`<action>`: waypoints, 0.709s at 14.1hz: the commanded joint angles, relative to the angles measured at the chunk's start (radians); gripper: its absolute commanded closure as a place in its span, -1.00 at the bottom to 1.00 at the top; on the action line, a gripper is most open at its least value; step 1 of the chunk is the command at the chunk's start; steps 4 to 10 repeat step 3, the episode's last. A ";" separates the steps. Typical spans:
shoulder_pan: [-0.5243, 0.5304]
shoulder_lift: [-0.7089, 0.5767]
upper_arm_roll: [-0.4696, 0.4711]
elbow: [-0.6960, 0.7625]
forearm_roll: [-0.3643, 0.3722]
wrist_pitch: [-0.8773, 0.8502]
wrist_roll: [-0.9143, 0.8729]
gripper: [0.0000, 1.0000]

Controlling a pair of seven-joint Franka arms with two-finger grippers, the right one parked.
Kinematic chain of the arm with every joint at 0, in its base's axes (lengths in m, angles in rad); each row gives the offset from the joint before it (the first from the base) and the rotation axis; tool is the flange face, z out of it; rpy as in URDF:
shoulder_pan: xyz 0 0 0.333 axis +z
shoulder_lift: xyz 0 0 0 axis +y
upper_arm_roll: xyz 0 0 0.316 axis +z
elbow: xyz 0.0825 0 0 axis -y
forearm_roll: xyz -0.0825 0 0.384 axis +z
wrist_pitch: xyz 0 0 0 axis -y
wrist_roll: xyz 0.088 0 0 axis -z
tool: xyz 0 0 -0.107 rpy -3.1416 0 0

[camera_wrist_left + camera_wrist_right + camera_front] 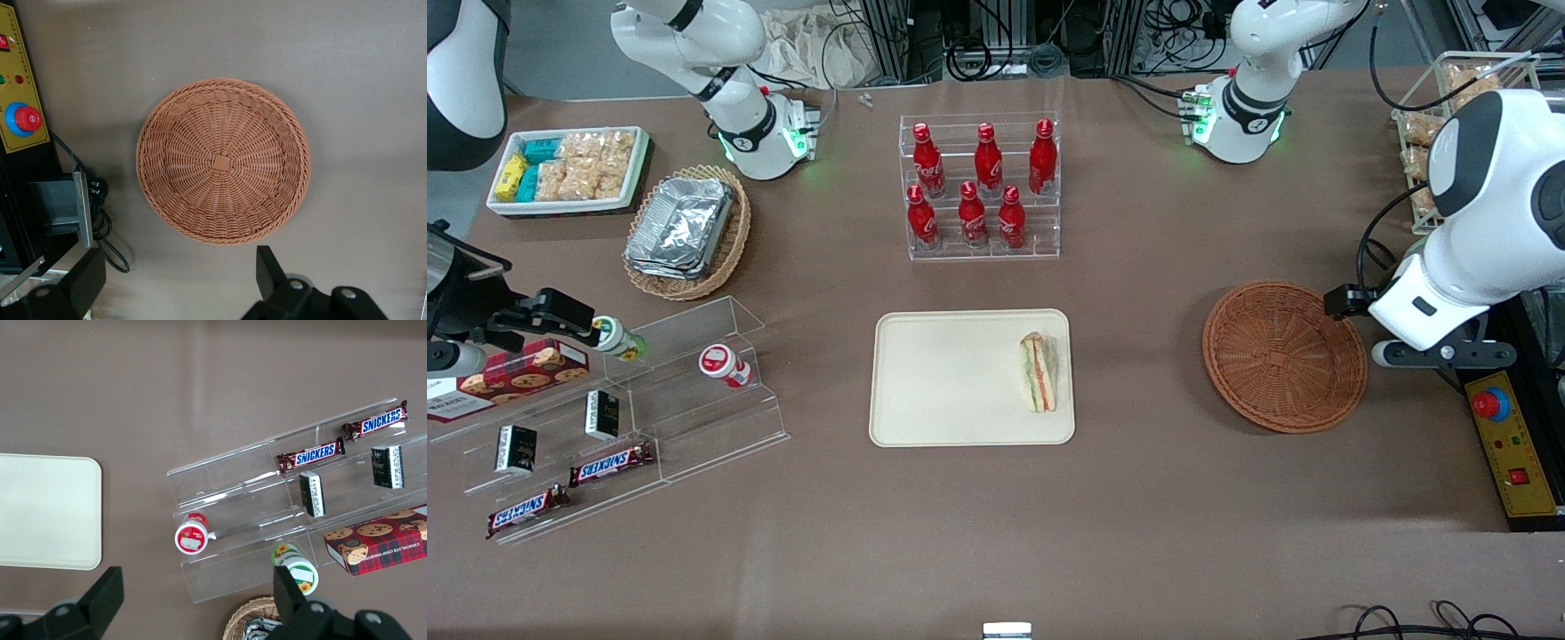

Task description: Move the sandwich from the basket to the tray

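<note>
The sandwich (1039,372), a pale wedge with green and orange-red filling stripes, lies on the cream tray (951,382) close to the tray's edge that faces the basket. The reddish-brown wicker basket (1285,356) sits empty on the brown table, toward the working arm's end. The left wrist view shows the whole basket (223,160) from above with nothing in it. My left gripper (179,277) hangs high over the table beside the basket's rim, open, with only bare table between its fingers (270,270). One end of the tray (47,510) shows in the right wrist view.
A clear rack of red bottles (980,187) stands farther from the front camera than the tray. A yellow control box with a red stop button (1507,444) lies beside the basket. An acrylic snack shelf (605,418), a tan basket of foil containers (685,231) and a white snack tray (569,169) lie toward the parked arm's end.
</note>
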 commanded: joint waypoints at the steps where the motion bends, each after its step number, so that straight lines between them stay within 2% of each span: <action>1: 0.031 -0.035 -0.009 -0.032 -0.009 0.022 0.013 -1.00; 10: 0.037 -0.033 -0.009 -0.034 -0.009 0.025 0.016 -1.00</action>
